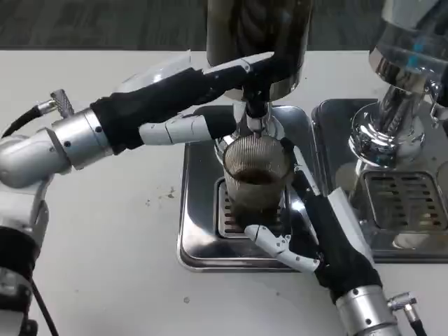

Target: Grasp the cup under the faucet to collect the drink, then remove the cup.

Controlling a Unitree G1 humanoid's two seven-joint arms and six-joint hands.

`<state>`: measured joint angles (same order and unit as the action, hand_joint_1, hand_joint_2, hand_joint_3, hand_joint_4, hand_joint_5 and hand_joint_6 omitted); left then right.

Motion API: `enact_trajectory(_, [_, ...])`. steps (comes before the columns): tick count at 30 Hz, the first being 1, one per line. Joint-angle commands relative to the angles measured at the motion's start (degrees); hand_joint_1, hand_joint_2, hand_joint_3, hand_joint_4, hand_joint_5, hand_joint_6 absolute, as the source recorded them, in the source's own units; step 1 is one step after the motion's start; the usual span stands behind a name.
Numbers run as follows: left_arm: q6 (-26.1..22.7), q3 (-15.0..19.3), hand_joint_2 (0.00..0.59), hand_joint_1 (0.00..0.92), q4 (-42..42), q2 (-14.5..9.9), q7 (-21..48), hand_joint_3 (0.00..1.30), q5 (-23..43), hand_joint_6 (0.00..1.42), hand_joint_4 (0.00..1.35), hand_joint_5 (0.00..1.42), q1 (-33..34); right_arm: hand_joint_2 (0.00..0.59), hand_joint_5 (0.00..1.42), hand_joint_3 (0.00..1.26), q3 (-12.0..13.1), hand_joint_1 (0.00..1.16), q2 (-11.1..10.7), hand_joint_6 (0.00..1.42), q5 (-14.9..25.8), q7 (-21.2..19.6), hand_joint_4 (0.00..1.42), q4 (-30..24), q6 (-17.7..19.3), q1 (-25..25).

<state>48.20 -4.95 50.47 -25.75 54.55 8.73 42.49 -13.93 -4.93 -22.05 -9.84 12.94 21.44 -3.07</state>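
While the right hand (311, 231) wraps the ribbed glass cup (255, 178) from its own far side, fingers around the wall and one low across the front, the cup stands on the drip tray (199, 245) right under the faucet (255, 115), dark drink already in the lower part; left hand (210, 91) is up above the right hand, fingers laid on the faucet lever by the dispenser (259, 31), pressing or holding it, I judge, nothing else in it. Risks: pulling the cup away while the flow runs would spill on the tray; a loose hold on slick ribbed glass may tip it; lifting too high knocks the rim on the faucet; overfilling if the lever stays pressed. Count, head view: one cup; two hands; two dispensers, the second (409, 56) off to the right hand's right; two drip trays on one white bench (105, 231).
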Motion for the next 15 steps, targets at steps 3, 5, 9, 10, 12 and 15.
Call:
enact_trajectory(3, [-2.42,2.18,0.069,0.000,-1.80,0.56,2.36,0.09,2.59,0.00,0.00,0.00,-0.80,0.233,0.00,0.00,-0.04,0.56,0.21,0.07,0.57,0.21,0.00,0.52,0.51,0.03])
enact_trajectory(5, [-3.13,2.85,0.069,0.000,-2.26,0.79,2.99,0.09,3.53,0.00,0.00,0.00,-0.91,0.233,0.00,0.00,-0.01,0.56,0.23,0.07,0.57,0.17,0.00,0.57,0.51,0.07])
enact_trajectory(9, [-4.47,4.40,0.068,0.000,-4.24,0.91,4.00,0.10,5.77,0.02,0.00,0.00,-1.70,0.231,0.00,0.00,0.01,0.56,0.19,0.06,0.62,0.21,0.00,0.62,0.54,0.12])
enact_trajectory(10, [-4.84,4.81,0.068,0.000,-4.79,0.89,4.21,0.10,6.36,0.02,0.00,0.00,-2.00,0.231,0.00,0.00,0.01,0.56,0.19,0.06,0.63,0.23,0.00,0.64,0.54,0.15])
enact_trajectory(12, [-5.50,5.57,0.068,0.000,-5.72,0.89,4.56,0.11,7.07,0.03,0.00,0.00,-2.52,0.230,0.00,0.00,0.02,0.55,0.20,0.06,0.66,0.20,0.00,0.69,0.60,0.19])
enact_trajectory(15, [-6.61,7.11,0.067,0.000,-8.08,0.55,4.86,0.12,8.79,0.04,0.01,0.01,-4.07,0.230,0.00,0.00,0.01,0.55,0.27,0.06,0.70,0.07,0.00,0.86,0.79,0.28])
